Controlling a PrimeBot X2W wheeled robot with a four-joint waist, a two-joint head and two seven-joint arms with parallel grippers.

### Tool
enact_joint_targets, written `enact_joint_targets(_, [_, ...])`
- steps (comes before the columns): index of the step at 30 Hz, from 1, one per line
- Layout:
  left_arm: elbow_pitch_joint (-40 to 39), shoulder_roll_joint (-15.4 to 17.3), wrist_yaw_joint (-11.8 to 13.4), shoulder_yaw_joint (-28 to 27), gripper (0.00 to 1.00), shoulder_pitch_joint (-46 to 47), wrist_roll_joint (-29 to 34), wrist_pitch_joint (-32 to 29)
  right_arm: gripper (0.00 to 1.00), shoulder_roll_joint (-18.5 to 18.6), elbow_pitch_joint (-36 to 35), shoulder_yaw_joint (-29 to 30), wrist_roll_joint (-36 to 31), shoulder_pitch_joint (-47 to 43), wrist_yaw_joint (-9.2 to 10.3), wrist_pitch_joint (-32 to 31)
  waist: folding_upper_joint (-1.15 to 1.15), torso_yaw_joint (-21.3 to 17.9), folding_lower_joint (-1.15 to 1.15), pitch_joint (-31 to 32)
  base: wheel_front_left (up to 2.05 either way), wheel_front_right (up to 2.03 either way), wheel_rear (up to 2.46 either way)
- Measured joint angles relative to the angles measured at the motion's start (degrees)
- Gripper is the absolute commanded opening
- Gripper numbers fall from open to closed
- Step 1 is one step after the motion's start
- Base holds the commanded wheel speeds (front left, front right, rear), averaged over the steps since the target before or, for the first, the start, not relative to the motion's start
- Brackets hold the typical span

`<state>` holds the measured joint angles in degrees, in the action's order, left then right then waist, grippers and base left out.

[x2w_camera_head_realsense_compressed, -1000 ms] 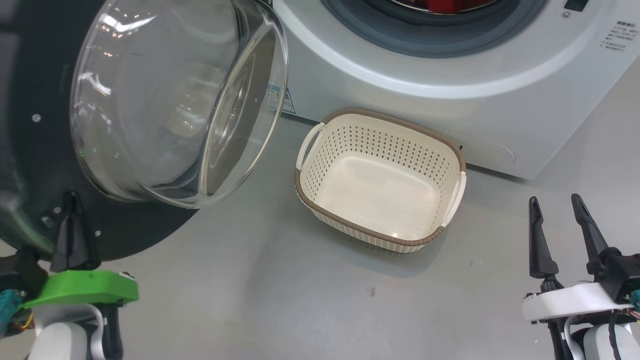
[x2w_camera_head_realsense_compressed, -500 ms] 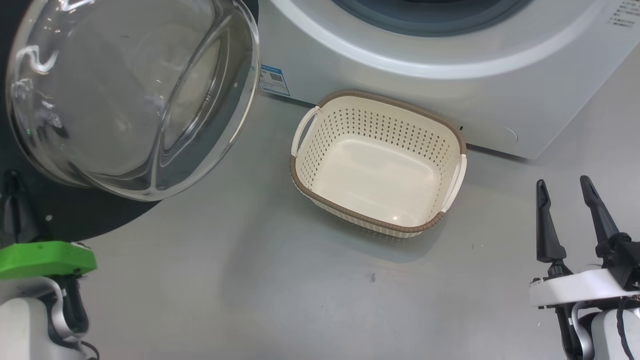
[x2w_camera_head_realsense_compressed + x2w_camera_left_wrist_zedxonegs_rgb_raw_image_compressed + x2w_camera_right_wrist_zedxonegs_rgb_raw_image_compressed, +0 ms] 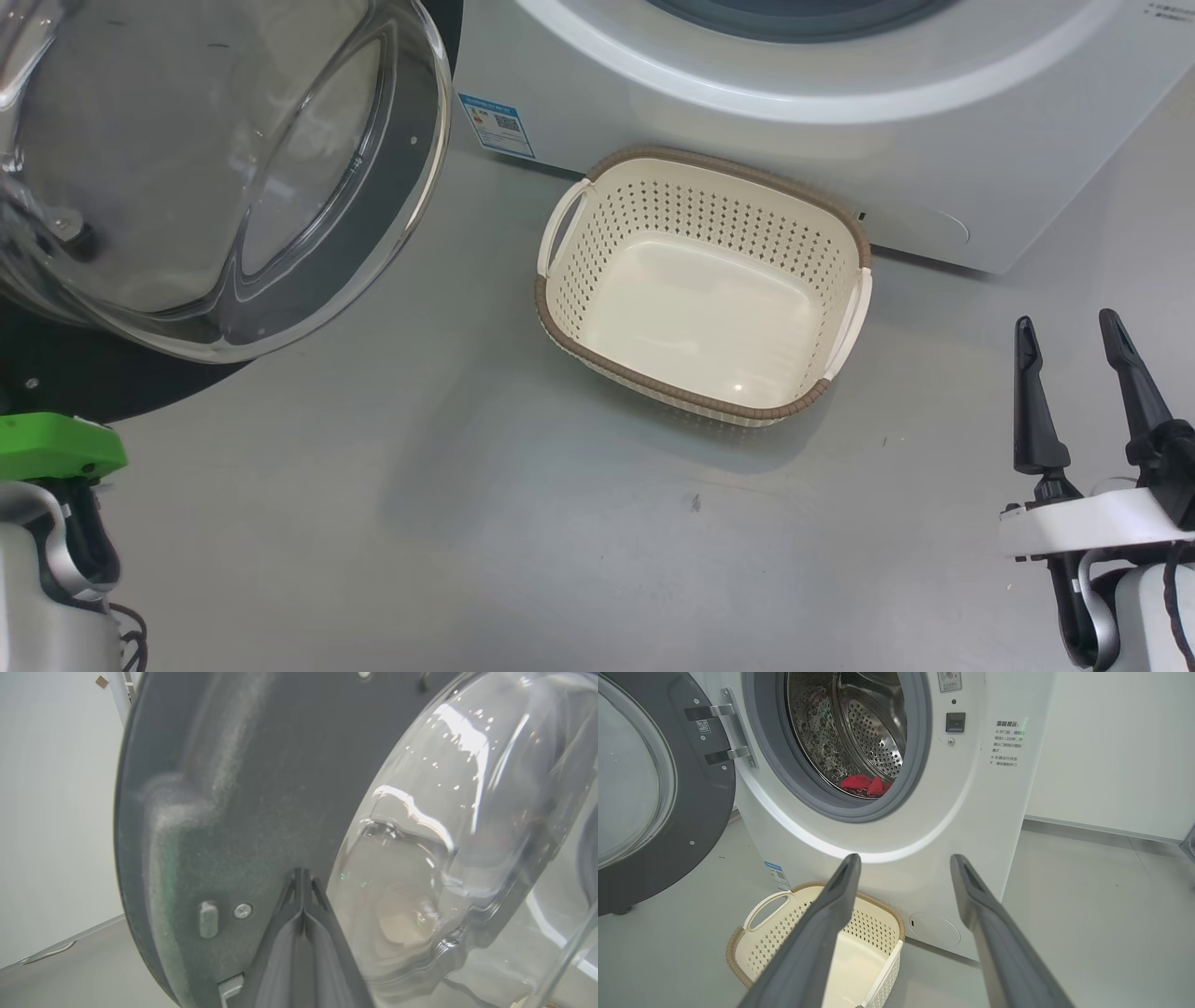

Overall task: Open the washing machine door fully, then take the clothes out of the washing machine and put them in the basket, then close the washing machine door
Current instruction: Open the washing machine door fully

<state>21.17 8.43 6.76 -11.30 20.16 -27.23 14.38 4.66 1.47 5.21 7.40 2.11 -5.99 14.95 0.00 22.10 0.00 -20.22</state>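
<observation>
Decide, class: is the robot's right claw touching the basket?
Apart. The head view shows a strip of bare grey floor between the open right claw and the basket, so there is no contact.

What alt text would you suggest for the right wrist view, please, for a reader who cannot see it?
A white front-loading washing machine stands with its round black door swung open to the left and red clothes lying in its steel drum. An empty cream basket sits on the floor in front, behind the open right claw and its two dark fingers.
</observation>
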Motion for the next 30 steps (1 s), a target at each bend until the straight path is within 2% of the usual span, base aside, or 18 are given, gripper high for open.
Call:
enact_joint_targets(12, [1.34,-0.79,0.00,-1.21,0.00,0.88,0.40,0.07,1.00,-0.05,0.34,-0.01,-0.07,0.47,-0.09,0.00,0.00,0.11,0.00,0.44,0.00,0.00,0.00])
enact_joint_targets(19, [-1.68,-3.53,-0.10,-1.35,0.00,0.09,2.24,0.07,1.00,-0.21,0.81,-0.16,-0.07,0.73,-0.43,0.00,0.00,0.40,0.00,1.71,0.00,0.00,0.00])
enact_joint_targets(30, [-7.61,-5.73,-3.11,2.19,0.00,-6.60,5.76,0.07,1.00,-0.96,2.02,-1.29,-0.04,0.63,-0.44,-0.01,0.00,-0.04,0.00,4.49,0.00,0.00,0.00])
